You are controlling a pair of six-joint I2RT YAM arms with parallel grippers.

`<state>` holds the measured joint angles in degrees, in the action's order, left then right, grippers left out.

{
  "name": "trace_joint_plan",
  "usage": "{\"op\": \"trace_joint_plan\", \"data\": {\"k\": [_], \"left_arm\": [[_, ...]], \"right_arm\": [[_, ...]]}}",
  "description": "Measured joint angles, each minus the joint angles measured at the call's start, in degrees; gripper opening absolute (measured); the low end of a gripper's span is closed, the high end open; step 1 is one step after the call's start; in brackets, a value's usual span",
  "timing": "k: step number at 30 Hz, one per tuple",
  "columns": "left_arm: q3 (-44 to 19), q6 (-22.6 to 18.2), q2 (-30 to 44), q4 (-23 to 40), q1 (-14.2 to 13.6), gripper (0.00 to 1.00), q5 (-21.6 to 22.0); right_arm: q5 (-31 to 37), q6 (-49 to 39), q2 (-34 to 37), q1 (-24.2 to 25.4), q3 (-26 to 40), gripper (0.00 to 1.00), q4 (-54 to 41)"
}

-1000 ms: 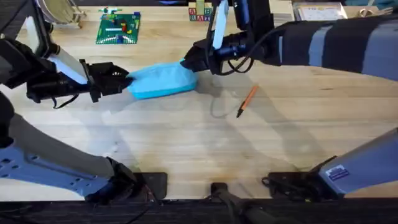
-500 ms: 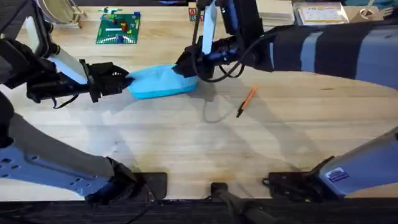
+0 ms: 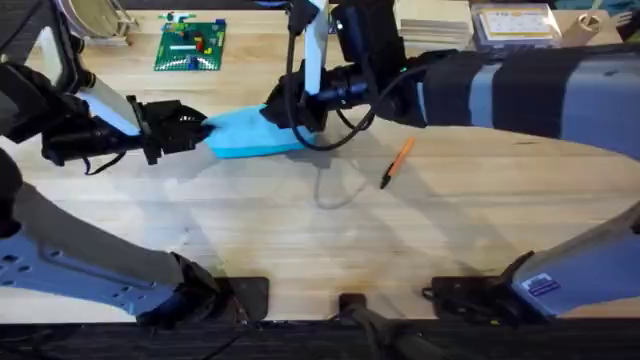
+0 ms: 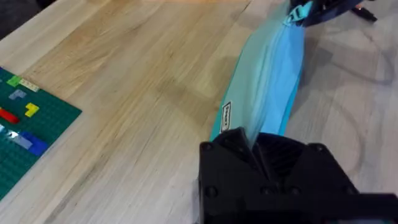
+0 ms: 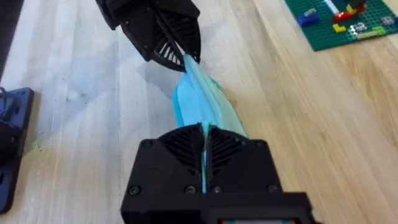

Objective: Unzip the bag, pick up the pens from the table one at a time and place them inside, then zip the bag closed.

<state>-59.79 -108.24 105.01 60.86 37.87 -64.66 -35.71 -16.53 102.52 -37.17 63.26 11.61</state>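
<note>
Currently, unzipping is under way: 2 black grippers hold the small light-blue soft fabric pouch (image 3: pixel 245 134) on the pale wooden table (image 3: pixel 300 240).

Since 1.0 s ago the right gripper (image 3: pixel 283 108) has travelled from the pouch's right end toward its middle, pinched on the zipper line, so the zip is judged partly drawn open. The left gripper (image 3: pixel 192 130) stays clamped on the pouch's left end, anchoring it. Pouch long axis runs left-right between the grippers. 1 slim orange pen (image 3: pixel 397 162) lies near its right end, apart, black tip pointing toward the arm bases.
</note>
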Motion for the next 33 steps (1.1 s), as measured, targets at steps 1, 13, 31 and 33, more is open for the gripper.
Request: {"op": "trace_joint_plan", "data": {"k": [1, 13, 31, 33], "left_arm": [[0.00, 0.00, 0.00, 0.00, 0.02, 0.042, 0.00], [0.00, -0.01, 0.00, -0.11, 0.07, 0.042, 0.00], [-0.02, -0.01, 0.00, -0.11, 0.07, 0.042, -0.02], [0.00, -0.01, 0.00, -0.08, 0.11, 0.042, -0.02]], "right_arm": [[0.15, 0.04, 0.00, -0.27, 0.00, 0.030, 0.22], [2.50, 1.80, 1.82, -3.30, 0.00, 0.030, 5.24], [3.49, 9.14, 6.36, -6.35, 0.00, 0.030, 15.78], [4.16, 9.31, 6.35, -6.80, 0.00, 0.030, 15.85]]}}
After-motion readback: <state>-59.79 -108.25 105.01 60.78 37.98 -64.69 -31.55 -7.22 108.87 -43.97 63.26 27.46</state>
